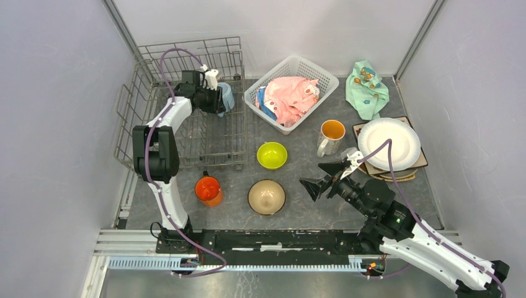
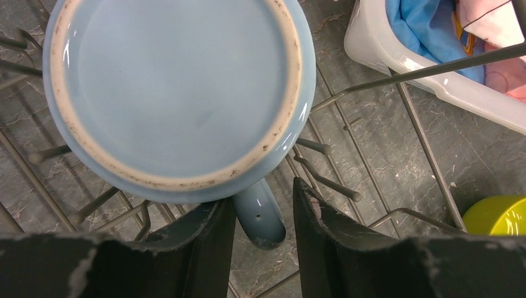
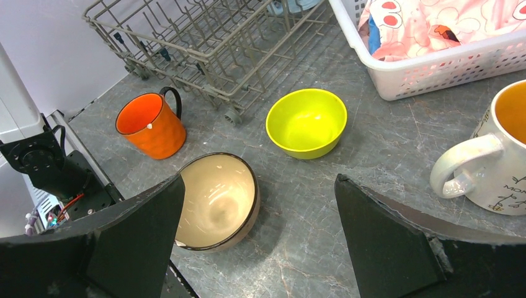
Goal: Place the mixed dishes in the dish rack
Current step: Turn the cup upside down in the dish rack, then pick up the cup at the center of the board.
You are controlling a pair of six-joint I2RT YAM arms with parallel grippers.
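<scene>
The left hand reaches into the dish rack, its two dark fingers partway apart on either side of the handle of the light-blue mug. A sliver of gap shows beside one finger. On the other side I cannot tell whether finger and handle touch. The mug stands upside down on the tines directly ahead of this hand, by the rack's right wall.

The right hand hangs over the counter, fingers spread wide with nothing between them. The tan bowl sits to its left and the lime-green bowl ahead. The white patterned mug is to its right, and the orange mug is off to its left, next to the rack.

The left arm hides part of the rack's floor. The white lattice basket, right of the left hand, is mostly filled by a pink cloth. Right of the right hand, a white plate covers a stack, and only corners of a dark square plate peek out. The patterned mug is cut off at the edge of the right wrist view.

The counter is grey and veined like stone. The rack is thin grey wire with upright tines. Both bowls are round and glossy, the tan one dark-rimmed. The mug's glazed base has a pale, speckled ring.
</scene>
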